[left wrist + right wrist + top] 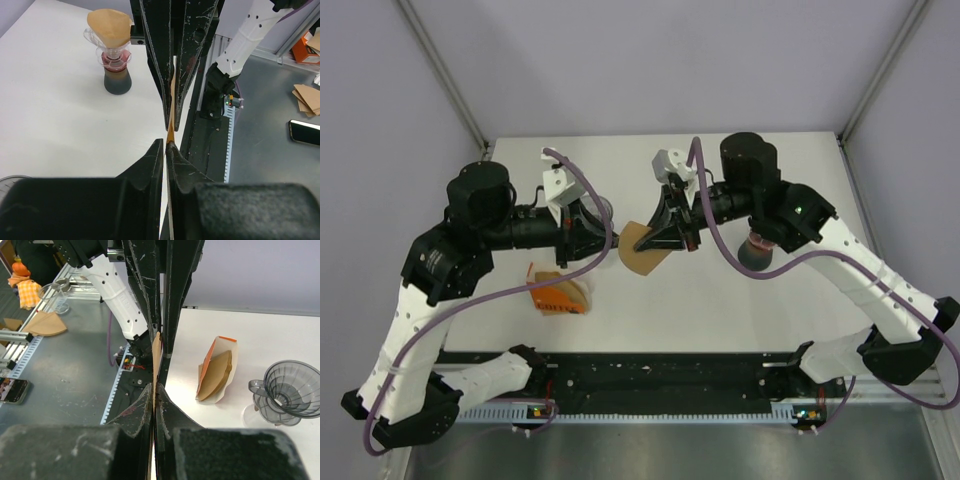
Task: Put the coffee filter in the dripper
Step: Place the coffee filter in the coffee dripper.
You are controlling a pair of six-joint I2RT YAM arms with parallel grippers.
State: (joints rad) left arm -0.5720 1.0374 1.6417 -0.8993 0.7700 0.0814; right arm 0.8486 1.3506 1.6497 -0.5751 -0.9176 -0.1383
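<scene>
A brown paper coffee filter (642, 255) hangs over the table's middle, held between both grippers. My left gripper (613, 242) is shut on its left edge. In the left wrist view the filter (170, 122) shows as a thin brown edge between that gripper's (166, 142) closed jaws. My right gripper (657, 238) is shut on the filter's other side, and the filter (157, 352) runs edge-on between its (154, 386) jaws. An empty grey dripper (292, 387) stands on the table behind the left gripper, mostly hidden in the top view (603, 208).
An orange pack of filters (560, 295) lies at the front left and also shows in the right wrist view (216, 371). A second dripper holding a filter sits on a dark carafe (114, 55), under the right arm (757, 252). The black rail (660, 380) runs along the near edge.
</scene>
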